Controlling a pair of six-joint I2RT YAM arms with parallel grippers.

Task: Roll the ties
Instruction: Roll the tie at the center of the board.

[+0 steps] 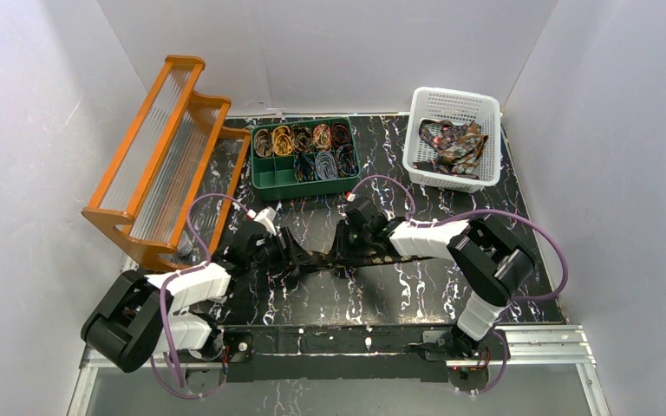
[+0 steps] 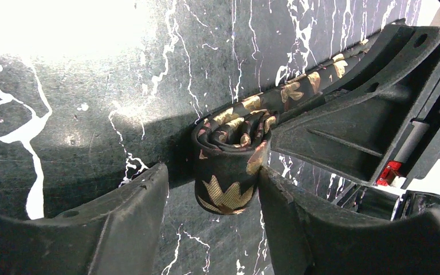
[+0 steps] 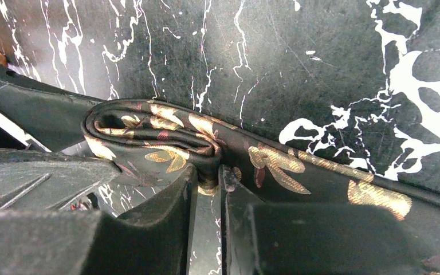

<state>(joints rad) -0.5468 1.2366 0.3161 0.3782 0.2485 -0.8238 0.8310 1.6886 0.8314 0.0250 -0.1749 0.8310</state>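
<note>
A black table [image 1: 399, 295] veined with white carries everything. On its far left stands one orange rack [image 1: 160, 156] with ribbed clear panels. At the far right is one white basket [image 1: 455, 95] holding a heap of loose ties [image 1: 455, 146], too tangled to count. Between them is one green tray [image 1: 282, 180] with rolled ties [image 1: 302, 139] in its compartments: five coils along the back row, and the front row is harder to count.

Two arms reach in from the near edge, the left arm [image 1: 186, 286] and the right arm [image 1: 434, 238], and meet at mid-table over one tie [image 2: 229, 172]. It lies on the table with its long axis running left to right between them. Its end toward the left arm is wound into a small coil, and the flat strip trails off toward the right arm. The fabric is black with gold leaf shapes and fainter dark red ones. Seen from the left wrist, the coil is a squashed oval of several layers.

The left end effector [image 2: 212, 172] stands about half wide and straddles the coil. One finger [image 2: 298, 212] touches the coil's side, and the other [image 2: 132, 212] stands just apart from it. The right end effector [image 3: 209, 175] is narrow, its tips pinched on the tie's near edge just where the strip leaves the coil
</note>
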